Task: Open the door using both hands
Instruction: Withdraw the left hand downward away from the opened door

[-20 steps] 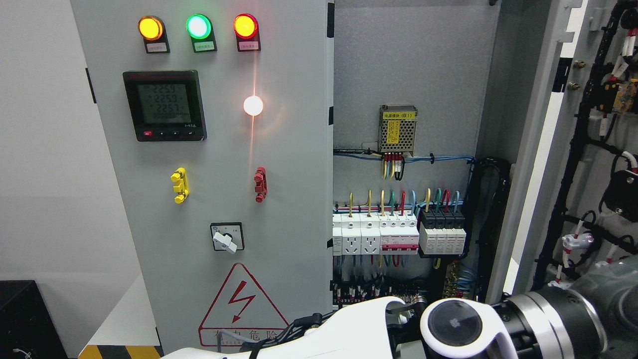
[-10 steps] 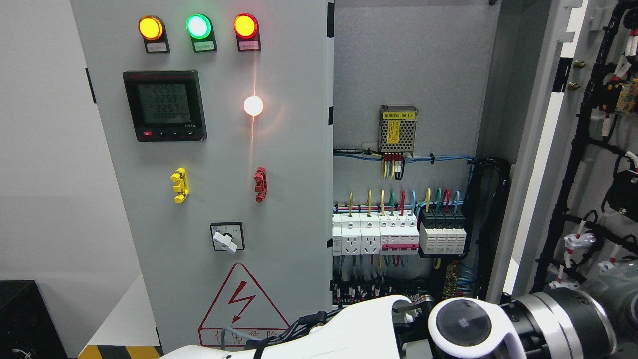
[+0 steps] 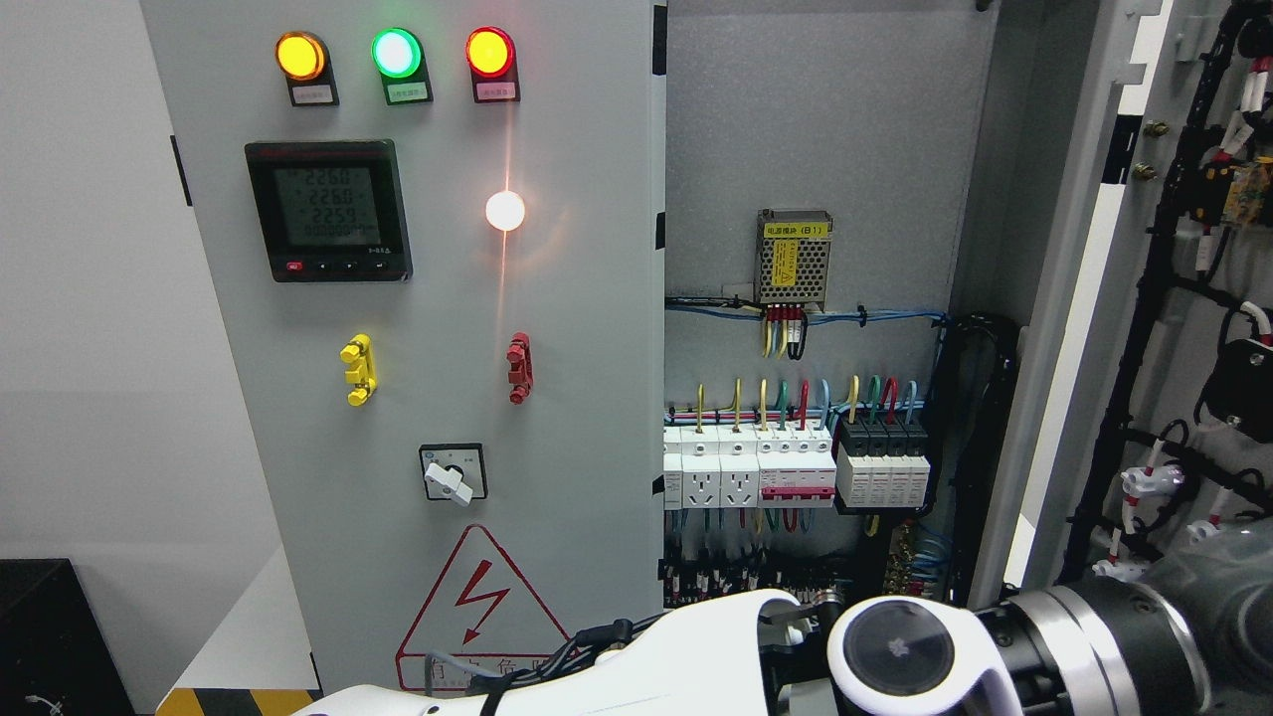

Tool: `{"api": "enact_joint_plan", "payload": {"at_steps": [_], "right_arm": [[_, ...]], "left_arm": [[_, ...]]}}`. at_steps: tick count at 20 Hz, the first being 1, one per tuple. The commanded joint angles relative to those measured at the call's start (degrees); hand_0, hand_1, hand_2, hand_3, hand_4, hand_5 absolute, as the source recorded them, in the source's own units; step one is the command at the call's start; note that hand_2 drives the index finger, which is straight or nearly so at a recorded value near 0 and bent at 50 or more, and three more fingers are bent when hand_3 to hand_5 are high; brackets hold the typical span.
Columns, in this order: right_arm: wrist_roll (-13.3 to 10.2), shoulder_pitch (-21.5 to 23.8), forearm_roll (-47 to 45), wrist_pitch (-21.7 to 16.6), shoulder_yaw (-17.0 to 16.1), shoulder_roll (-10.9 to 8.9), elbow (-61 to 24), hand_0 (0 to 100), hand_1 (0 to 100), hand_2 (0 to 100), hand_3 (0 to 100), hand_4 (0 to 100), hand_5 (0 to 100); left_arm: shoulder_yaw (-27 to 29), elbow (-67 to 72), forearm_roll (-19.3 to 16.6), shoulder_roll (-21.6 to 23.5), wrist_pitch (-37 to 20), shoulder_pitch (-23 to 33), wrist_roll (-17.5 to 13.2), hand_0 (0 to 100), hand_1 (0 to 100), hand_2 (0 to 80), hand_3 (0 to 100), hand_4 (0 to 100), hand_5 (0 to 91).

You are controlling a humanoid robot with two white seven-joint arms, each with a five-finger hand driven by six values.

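Observation:
The grey cabinet's left door (image 3: 557, 328) is closed and carries three lamps, a meter (image 3: 328, 211), a yellow handle (image 3: 358, 370) and a red handle (image 3: 519, 367). The right door (image 3: 1183, 298) stands swung wide open at the picture's right, its inner wiring showing. Between them the cabinet interior (image 3: 816, 298) with breakers (image 3: 796, 467) is exposed. My left arm (image 3: 676, 651), white, crosses the bottom edge toward the right. Its white round joint cap (image 3: 895, 651) shows at the lower right. My left hand shows in part, grey, at the lower right edge.
A rotary switch (image 3: 453, 474) and a red warning triangle (image 3: 482, 607) sit low on the left door. A black box (image 3: 50, 636) stands at the lower left by a white wall. Yellow-black floor tape (image 3: 239, 701) runs below the cabinet.
My left arm has slid a little to the left along the bottom edge. The open door's wiring has shifted slightly. The meter digits have changed.

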Motion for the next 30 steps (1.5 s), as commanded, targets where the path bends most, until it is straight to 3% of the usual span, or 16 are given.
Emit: {"api": "enact_joint_plan", "payload": {"at_steps": [1,11,23,30], "right_arm": [[-0.1,0.0,1.4,-0.1,-0.2,0.0,0.0,19,0,0,0,0,0],[-0.1,0.0,1.4,-0.1,-0.2,0.0,0.0,19,0,0,0,0,0],[-0.1,0.0,1.4,-0.1,-0.2,0.0,0.0,19,0,0,0,0,0],[-0.1,0.0,1.4,-0.1,-0.2,0.0,0.0,19,0,0,0,0,0]], "left_arm": [[1.3,-5.8,0.1,6.7,0.0,1.6,0.0,0,0,0.0,0,0,0.0],[4.1,-15.5,0.2,20.1,-0.4,8.5,-0.1,0,0,0.0,0,0,0.0],[9.3,-23.4,0.2,34.6,-0.7,23.3,-0.1,0,0,0.0,0,0,0.0],[12.5,-22.6,0.0,42.0,-0.8,40.2,-0.1,0,0,0.0,0,0,0.0]]}}
